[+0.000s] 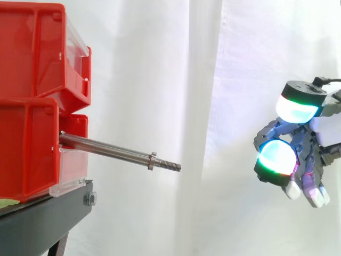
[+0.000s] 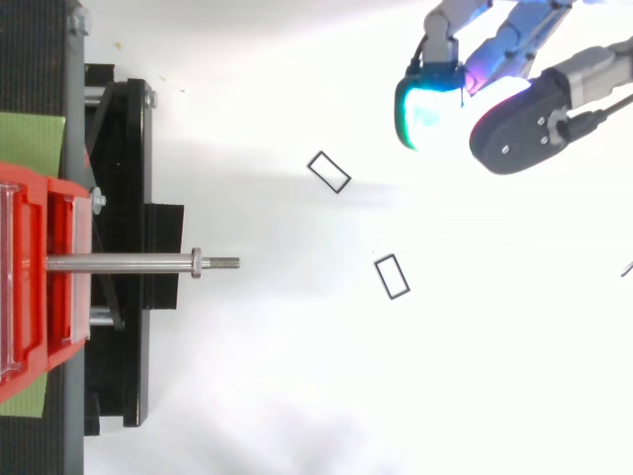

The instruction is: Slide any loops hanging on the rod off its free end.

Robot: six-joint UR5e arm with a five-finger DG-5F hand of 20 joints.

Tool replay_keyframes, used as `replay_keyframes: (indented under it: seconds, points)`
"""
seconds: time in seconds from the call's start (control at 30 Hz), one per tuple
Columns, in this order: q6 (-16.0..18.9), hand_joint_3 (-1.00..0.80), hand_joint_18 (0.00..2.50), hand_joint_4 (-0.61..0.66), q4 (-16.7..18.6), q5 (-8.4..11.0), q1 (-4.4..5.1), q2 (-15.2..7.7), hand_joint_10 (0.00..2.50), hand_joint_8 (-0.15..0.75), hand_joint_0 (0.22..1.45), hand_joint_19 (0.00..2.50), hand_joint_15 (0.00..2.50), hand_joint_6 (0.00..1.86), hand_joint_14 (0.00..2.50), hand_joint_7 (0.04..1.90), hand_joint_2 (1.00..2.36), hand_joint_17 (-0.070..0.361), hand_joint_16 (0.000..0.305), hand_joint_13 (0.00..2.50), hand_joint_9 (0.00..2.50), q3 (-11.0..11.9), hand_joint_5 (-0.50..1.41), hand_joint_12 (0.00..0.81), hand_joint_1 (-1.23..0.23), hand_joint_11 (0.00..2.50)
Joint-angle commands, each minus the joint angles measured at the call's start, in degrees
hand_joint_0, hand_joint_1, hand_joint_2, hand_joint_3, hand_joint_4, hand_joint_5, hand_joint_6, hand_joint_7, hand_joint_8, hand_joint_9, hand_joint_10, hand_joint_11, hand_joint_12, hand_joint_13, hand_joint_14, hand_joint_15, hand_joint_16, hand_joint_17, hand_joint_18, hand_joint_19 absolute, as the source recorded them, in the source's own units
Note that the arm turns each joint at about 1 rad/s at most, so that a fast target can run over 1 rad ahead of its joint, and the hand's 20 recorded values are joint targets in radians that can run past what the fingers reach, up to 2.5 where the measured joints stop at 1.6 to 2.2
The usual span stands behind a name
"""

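Rod (image 1: pixel 106 148) is sticking out of the bins (image 1: pixel 32 101). One loop (image 2: pixel 334 165) and another loop (image 2: pixel 384 279) are lying below it. Hand (image 1: pixel 305 145) is hanging well apart, fingers relaxed, gripping nothing.

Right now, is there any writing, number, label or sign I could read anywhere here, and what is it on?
None: no word, number or sign can be read in either view.
The red bins, the metal rod, the black stand and the hand carry no legible print.
The upper loop and the lower loop, seen from above, are plain rectangular outlines, not signs.
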Motion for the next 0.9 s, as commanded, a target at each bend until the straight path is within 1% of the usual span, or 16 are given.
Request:
replay_keyframes:
  seconds: [0.0,0.07,0.1,0.17,0.27,0.33,0.43,0.47,0.53,0.6,0.63,0.67,0.8,0.83,0.87]
  points:
    - [1.12,-0.50,0.98,0.20,-1.92,1.99,0.10,0.64,0.01,0.313,0.47,0.45,0.27,0.59,0.01,1.13,1.00,0.116,0.051,1.01,0.93,0.70,-0.13,0.315,-0.39,0.26]
    - [1.91,-0.50,0.97,0.20,-2.71,2.43,0.10,0.55,0.01,0.306,0.48,0.46,0.27,0.56,0.01,1.18,1.00,0.113,0.050,1.01,0.92,1.23,-0.13,0.310,-0.39,0.26]
    - [2.88,-0.50,0.96,0.19,-3.41,3.40,0.19,0.64,0.01,0.301,0.49,0.47,0.27,0.55,0.01,1.20,1.00,0.111,0.049,1.00,0.92,1.67,-0.13,0.308,-0.41,0.26]
    - [3.76,-0.50,0.95,0.18,-3.94,4.63,0.19,0.64,0.01,0.297,0.51,0.48,0.28,0.53,0.01,1.23,1.00,0.108,0.048,0.99,0.92,2.02,-0.13,0.304,-0.44,0.27]
    - [5.52,-0.46,0.93,0.17,-6.67,10.69,0.54,0.64,0.01,0.291,0.53,0.48,0.28,0.53,0.01,1.25,1.00,0.106,0.047,0.99,0.92,2.55,-0.13,0.295,-0.48,0.27]
    - [5.69,-0.42,0.93,0.16,-7.98,12.62,0.71,0.55,0.01,0.287,0.54,0.49,0.29,0.52,0.01,1.26,1.01,0.105,0.046,0.98,0.91,2.90,-0.13,0.292,-0.49,0.26]
    - [5.78,-0.40,0.91,0.16,-8.78,13.68,0.80,0.55,0.01,0.283,0.54,0.49,0.29,0.52,0.01,1.25,1.01,0.105,0.047,0.98,0.91,3.51,-0.13,0.292,-0.49,0.26]
    - [5.78,-0.41,0.91,0.16,-9.04,14.03,0.98,0.55,0.01,0.285,0.54,0.49,0.29,0.52,0.01,1.25,1.01,0.106,0.047,0.98,0.91,3.78,-0.13,0.290,-0.48,0.26]
    - [5.78,-0.40,0.91,0.16,-9.48,14.12,1.15,0.55,0.01,0.285,0.54,0.49,0.29,0.52,0.01,1.24,1.01,0.106,0.047,0.98,0.91,4.39,-0.12,0.292,-0.48,0.25]
    - [5.78,-0.36,0.90,0.16,-9.65,14.21,1.15,0.55,0.01,0.278,0.55,0.50,0.29,0.50,0.01,1.27,1.01,0.104,0.046,0.97,0.90,4.39,-0.12,0.287,-0.45,0.25]
    - [5.78,-0.35,0.89,0.15,-9.83,14.47,1.24,0.55,0.01,0.274,0.55,0.51,0.29,0.50,0.01,1.25,1.01,0.104,0.046,0.97,0.90,4.48,-0.12,0.286,-0.45,0.25]
    - [5.78,-0.34,0.88,0.17,-10.09,15.17,1.24,0.55,0.01,0.276,0.55,0.51,0.29,0.50,0.01,1.23,1.01,0.104,0.046,0.97,0.90,4.48,-0.12,0.288,-0.44,0.25]
    - [5.96,-0.32,0.87,0.16,-10.53,16.93,1.42,0.55,0.01,0.274,0.54,0.51,0.29,0.50,0.01,1.17,1.01,0.105,0.047,0.96,0.89,4.48,-0.13,0.288,-0.43,0.25]
    - [6.13,-0.33,0.87,0.17,-10.62,17.99,1.42,0.55,0.01,0.273,0.54,0.52,0.29,0.50,0.01,1.17,1.01,0.106,0.047,0.95,0.89,4.48,-0.13,0.289,-0.43,0.23]
    - [6.22,-0.33,0.87,0.17,-10.71,18.43,1.51,0.55,0.01,0.270,0.54,0.51,0.29,0.50,0.01,1.16,1.01,0.106,0.047,0.95,0.88,4.48,-0.13,0.290,-0.42,0.23]
